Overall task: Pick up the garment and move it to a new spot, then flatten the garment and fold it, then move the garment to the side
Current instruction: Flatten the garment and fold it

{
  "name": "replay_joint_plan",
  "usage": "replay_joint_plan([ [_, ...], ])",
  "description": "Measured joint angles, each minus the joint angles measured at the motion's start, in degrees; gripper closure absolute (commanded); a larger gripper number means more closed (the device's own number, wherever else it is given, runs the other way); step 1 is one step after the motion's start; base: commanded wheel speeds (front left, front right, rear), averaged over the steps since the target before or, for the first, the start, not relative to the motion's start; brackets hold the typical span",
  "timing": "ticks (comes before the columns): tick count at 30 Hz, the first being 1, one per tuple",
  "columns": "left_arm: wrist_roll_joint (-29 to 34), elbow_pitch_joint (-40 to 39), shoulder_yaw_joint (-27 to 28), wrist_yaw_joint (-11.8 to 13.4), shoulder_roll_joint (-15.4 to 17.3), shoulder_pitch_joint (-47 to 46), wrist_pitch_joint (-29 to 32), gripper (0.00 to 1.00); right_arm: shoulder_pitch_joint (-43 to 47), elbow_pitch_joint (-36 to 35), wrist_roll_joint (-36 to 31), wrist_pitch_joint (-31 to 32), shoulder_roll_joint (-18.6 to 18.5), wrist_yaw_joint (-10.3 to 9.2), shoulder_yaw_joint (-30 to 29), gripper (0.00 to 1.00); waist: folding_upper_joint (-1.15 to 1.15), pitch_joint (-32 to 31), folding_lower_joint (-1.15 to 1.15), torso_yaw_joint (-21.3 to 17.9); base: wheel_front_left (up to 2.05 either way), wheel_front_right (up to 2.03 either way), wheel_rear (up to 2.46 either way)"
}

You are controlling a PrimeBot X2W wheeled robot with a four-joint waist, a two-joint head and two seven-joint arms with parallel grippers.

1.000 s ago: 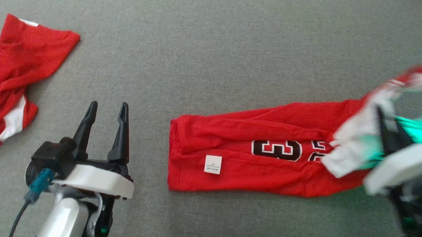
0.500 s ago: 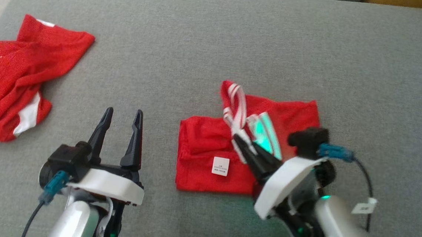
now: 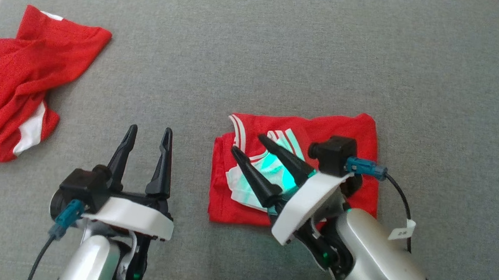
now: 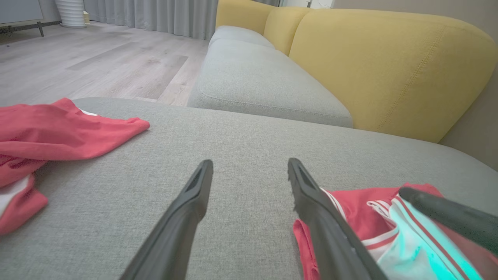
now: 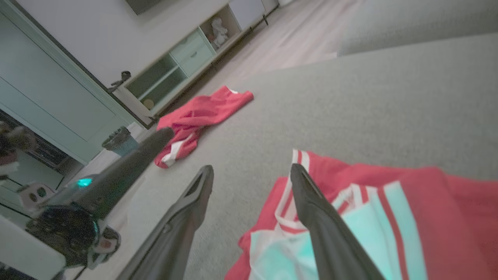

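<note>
- One folded red garment is lying on the grey cushion.
- Two hands, both released: right hand is hovering over it, left hand beside it.
- One crumpled red garment is lying far left.

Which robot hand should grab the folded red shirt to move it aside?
Probably the right. The right gripper hangs open directly over the folded shirt; the left gripper sits off beside it, above bare cushion.
</note>
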Motion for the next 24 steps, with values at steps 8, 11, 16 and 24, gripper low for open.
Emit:
replay_joint_plan([
  [8, 0.57, 0.11, 0.27, -0.01, 0.00, -0.43, 0.00, 0.00, -3.45, -6.59, -4.31, -10.44, 0.00, 0.00, -2.53, 0.00, 0.00, -0.53, 0.00, -1.22, 0.00, 0.00, 0.00],
  [11, 1.09, 0.13, 0.42, 0.01, 0.08, -0.42, 0.00, 0.00, -2.97, -8.80, -9.20, -12.27, -0.98, 0.00, -9.64, 0.00, 0.00, -1.04, 0.00, -1.80, 0.00, 0.00, 0.00],
  [16, 1.10, 0.11, 0.66, 0.19, 0.38, -0.40, 0.00, 0.00, 3.92, -12.48, -14.63, -12.04, -3.68, 0.00, -22.95, 0.00, 0.00, -1.69, 0.00, -2.55, 0.00, 0.00, 0.00],
  [24, 1.09, -0.05, 1.77, 0.88, 1.55, 0.31, 0.00, 0.00, 16.56, -17.95, -18.74, -8.83, -4.22, 0.00, -34.62, 0.00, 0.00, -3.13, 0.00, -3.11, 0.00, 0.00, 0.00],
])
